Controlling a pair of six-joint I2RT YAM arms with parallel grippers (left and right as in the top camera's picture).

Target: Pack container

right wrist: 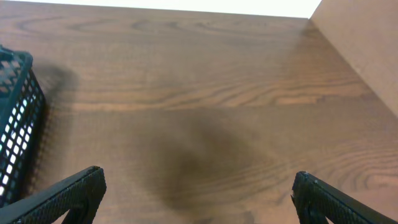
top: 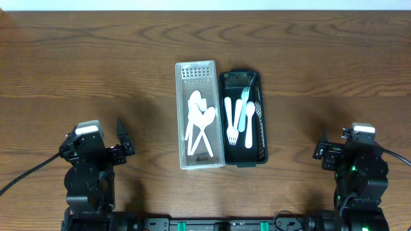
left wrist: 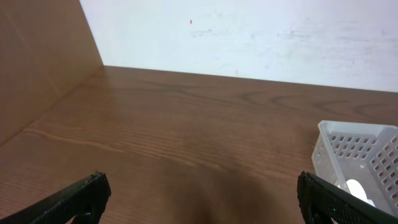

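Note:
A clear plastic basket (top: 200, 69) sits mid-table and holds several white spoons (top: 200, 122). Touching its right side, a dark green basket (top: 261, 138) holds white and pale blue forks (top: 239, 119). My left gripper (top: 122, 138) is open and empty at the front left, well apart from both baskets. The clear basket's corner (left wrist: 354, 146) shows at the right of the left wrist view. My right gripper (top: 321, 149) is open and empty at the front right. The dark basket's edge (right wrist: 15, 118) shows at the left of the right wrist view.
Brown wooden table (top: 96, 64) all round the baskets. A white wall (left wrist: 249, 31) stands behind the table and a brown side panel (left wrist: 37, 62) rises at the left; another panel (right wrist: 360, 37) rises at the right.

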